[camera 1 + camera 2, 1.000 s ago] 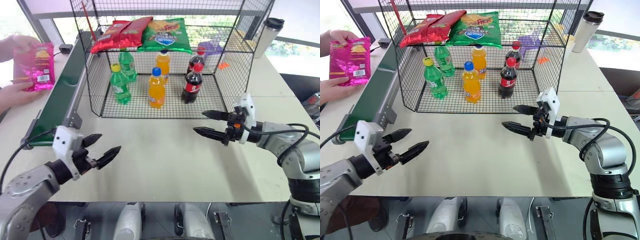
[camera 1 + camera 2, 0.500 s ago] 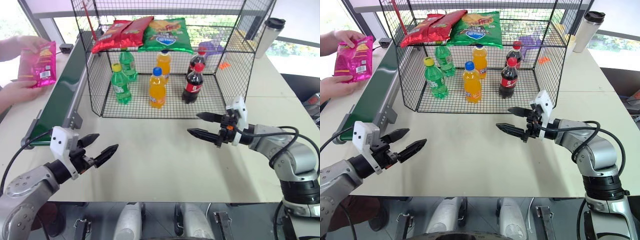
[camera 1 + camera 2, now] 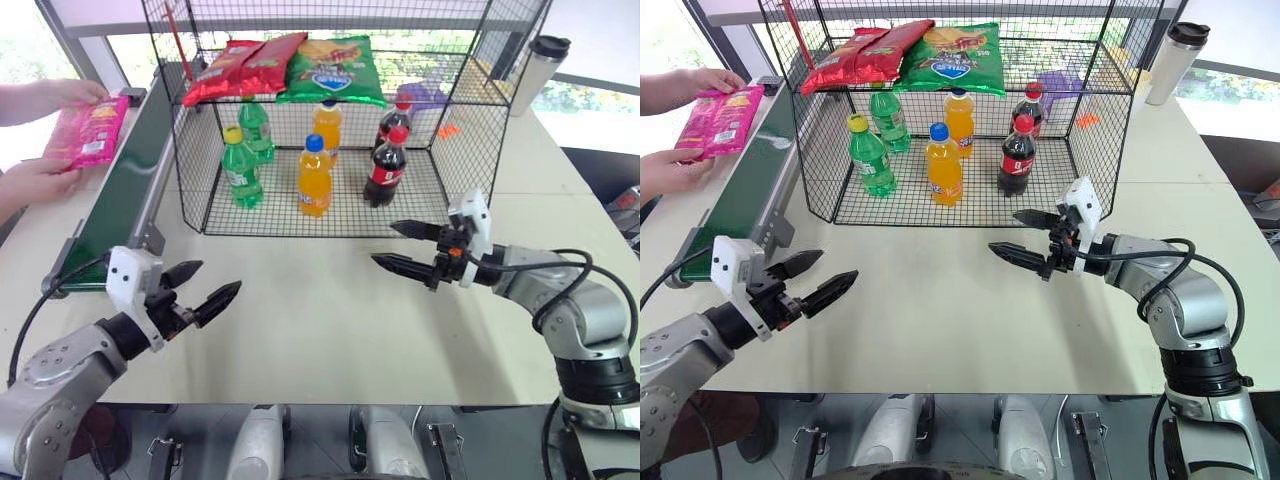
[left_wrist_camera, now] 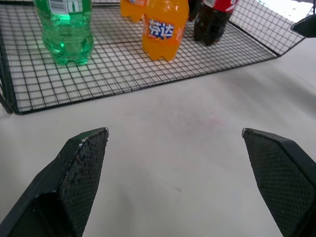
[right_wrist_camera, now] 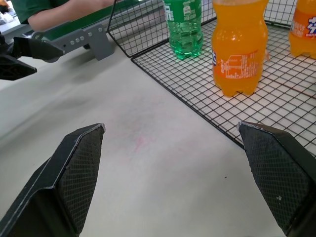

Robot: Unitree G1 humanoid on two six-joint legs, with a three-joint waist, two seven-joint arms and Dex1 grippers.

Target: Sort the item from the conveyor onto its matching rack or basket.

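A person's hands [image 3: 45, 180] hold the glossy magenta-pink crisp bag [image 3: 88, 130] just beside the long dark green conveyor belt [image 3: 120, 190]; both the left gripper [image 3: 200, 290] and right gripper [image 3: 410, 248] wait empty, fingers apart. Next, I judge: grasp it from the belt

We hold both arms out low over the worktop [image 3: 320, 320], bent at the elbows and angled in toward each other. Our left tool [image 3: 205, 287] hovers clear of the surface, its two black fingers [image 4: 81, 168] spread wide with nothing between them. Our right tool [image 3: 405, 246] reaches further forward and sits a little higher, nearly level, its fingers [image 5: 74, 173] likewise parted wide and empty. The two tools stand well apart.
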